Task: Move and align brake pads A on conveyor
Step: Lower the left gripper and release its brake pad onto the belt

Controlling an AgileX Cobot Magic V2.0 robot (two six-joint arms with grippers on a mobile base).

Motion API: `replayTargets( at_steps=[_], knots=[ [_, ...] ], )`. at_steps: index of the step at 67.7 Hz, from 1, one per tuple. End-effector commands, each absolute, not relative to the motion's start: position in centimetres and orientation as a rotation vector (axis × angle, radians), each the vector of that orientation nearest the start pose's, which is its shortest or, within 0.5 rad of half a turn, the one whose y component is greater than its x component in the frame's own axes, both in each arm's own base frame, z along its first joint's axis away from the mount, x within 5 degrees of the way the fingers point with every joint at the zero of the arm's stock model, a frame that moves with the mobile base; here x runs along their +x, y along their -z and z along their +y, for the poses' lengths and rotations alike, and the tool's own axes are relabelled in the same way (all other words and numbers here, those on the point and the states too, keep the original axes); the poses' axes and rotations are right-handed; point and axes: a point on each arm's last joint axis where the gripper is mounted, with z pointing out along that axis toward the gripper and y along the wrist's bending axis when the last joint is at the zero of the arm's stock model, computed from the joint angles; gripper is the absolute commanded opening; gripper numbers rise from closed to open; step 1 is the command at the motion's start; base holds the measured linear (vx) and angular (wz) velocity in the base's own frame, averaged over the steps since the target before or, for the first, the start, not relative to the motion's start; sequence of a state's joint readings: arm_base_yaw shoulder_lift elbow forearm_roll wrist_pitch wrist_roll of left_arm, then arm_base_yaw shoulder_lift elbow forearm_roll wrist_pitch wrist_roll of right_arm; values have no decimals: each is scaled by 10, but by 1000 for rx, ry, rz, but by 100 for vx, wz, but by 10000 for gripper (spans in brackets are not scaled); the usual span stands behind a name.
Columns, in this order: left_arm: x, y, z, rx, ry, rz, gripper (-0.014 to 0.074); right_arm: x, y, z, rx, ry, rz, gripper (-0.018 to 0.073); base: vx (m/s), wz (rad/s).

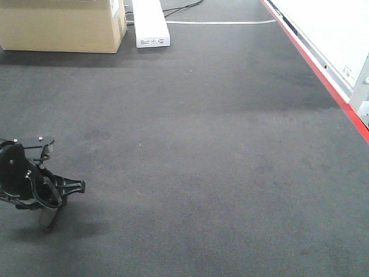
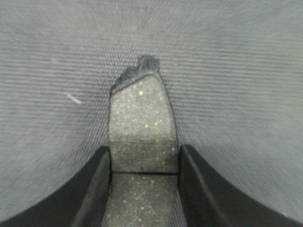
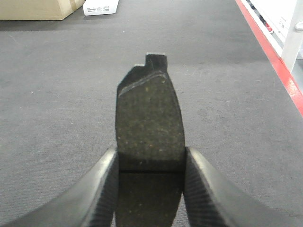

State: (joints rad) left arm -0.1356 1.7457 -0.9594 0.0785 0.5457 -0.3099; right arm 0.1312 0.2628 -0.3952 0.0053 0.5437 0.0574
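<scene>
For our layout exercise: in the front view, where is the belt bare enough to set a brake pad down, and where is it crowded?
The conveyor is bare from the left gripper across to the red edge stripe, and back to the cardboard box and white box. Crowded only at that far-left end.

A first brake pad (image 2: 142,123), flat, dark grey and gold-flecked, is clamped in the left gripper (image 2: 143,151). Its thin cross groove lies at the fingertips and its notched end points away, close over the matte, dark grey woven conveyor belt (image 1: 202,144) with its red edge stripe (image 1: 323,81). A second brake pad (image 3: 149,118), alike, is clamped the same way in the right gripper (image 3: 150,151).
</scene>
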Motion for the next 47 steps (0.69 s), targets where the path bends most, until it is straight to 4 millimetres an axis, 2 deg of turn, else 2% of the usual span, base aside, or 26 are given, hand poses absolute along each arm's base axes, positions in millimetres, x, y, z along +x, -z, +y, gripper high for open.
replayTargets(
  at_steps=[1,14,25,37,39,47],
  knots=[
    [330,-179,-42,-177,66,2712,250,65,-299,9,-72,-130,1772,-7,0,0],
    [331,-180,-42,-146,65,2697,409,65,-299,9,-72,-130,1772,-7,0,0],
    [325,-194,-41,-86,50,2686,452,65,-299,9,-72,-130,1772,-7,0,0],
    [308,-245,-39,-85,79,2549,451,65,-299,9,-72,-130,1772,-7,0,0],
    [300,-260,-38,-86,86,2509,451,65,-299,9,-72,-130,1772,-7,0,0],
    [273,-297,-34,-75,105,2388,451,65,-299,9,-72,-130,1772,-7,0,0]
  ],
)
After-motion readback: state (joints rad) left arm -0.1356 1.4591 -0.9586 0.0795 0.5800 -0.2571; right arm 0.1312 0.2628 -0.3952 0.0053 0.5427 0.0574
